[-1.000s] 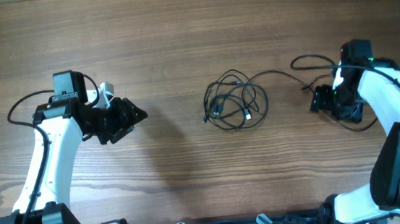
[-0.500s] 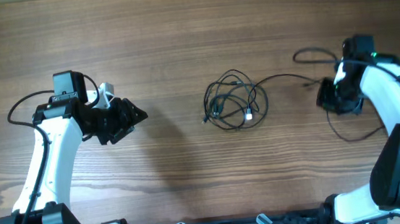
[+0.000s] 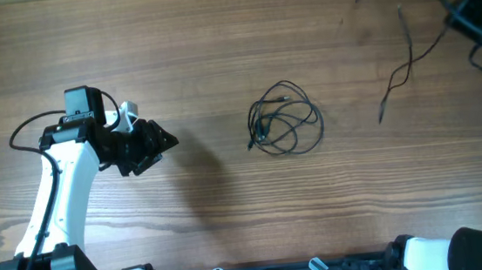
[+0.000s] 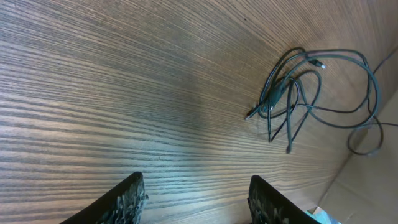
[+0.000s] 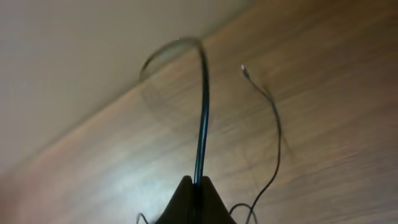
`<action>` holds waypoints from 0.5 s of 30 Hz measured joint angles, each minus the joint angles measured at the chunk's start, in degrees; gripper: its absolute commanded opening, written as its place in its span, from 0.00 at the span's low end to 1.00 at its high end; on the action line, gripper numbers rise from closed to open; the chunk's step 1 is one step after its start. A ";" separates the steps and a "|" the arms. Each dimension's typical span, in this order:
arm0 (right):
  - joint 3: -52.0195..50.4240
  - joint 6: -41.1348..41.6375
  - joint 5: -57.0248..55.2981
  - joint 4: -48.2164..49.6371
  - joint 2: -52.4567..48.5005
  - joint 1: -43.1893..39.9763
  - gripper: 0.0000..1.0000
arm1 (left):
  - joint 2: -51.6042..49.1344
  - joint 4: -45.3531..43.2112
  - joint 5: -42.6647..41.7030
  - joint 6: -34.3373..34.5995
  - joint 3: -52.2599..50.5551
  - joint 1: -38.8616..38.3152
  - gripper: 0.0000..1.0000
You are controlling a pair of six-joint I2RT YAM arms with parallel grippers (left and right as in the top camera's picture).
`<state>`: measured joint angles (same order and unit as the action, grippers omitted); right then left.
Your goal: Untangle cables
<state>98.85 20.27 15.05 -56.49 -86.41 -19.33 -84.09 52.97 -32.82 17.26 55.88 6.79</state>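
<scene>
A loose tangle of thin black cables (image 3: pixel 284 120) lies at the table's middle; in the left wrist view the tangle (image 4: pixel 292 87) sits up and to the right. My left gripper (image 3: pixel 164 140) hovers well to its left, open with nothing between the fingers (image 4: pixel 127 199). My right gripper (image 3: pixel 465 21) is raised high at the far right, blurred, shut on one black cable (image 5: pixel 203 112). That cable (image 3: pixel 393 76) hangs free of the tangle, its loose plug end (image 5: pixel 244 68) dangling above the wood.
The wooden table (image 3: pixel 214 32) spreads all round the tangle. Thicker black arm wires (image 3: pixel 26 127) loop by the left arm. The table's far edge (image 5: pixel 93 118) shows in the right wrist view, with a plain wall beyond.
My right gripper shut on a cable at the right and rose up and away to the far corner, pulling that cable out of the tangle. The left arm has stayed still.
</scene>
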 measured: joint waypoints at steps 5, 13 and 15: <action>0.00 4.68 -1.33 -1.09 0.13 -5.79 0.04 | 0.00 0.00 0.00 0.00 0.00 0.00 0.55; -1.33 6.12 -16.26 -6.82 0.11 -6.60 0.04 | 0.00 0.00 0.00 0.00 0.00 0.00 0.56; -1.38 6.14 -19.34 -7.43 0.11 -6.60 0.05 | 0.00 0.00 0.00 0.00 0.00 0.00 0.55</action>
<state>97.47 26.41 -4.29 -63.92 -86.30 -25.93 -84.09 52.97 -32.82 17.26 55.88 6.79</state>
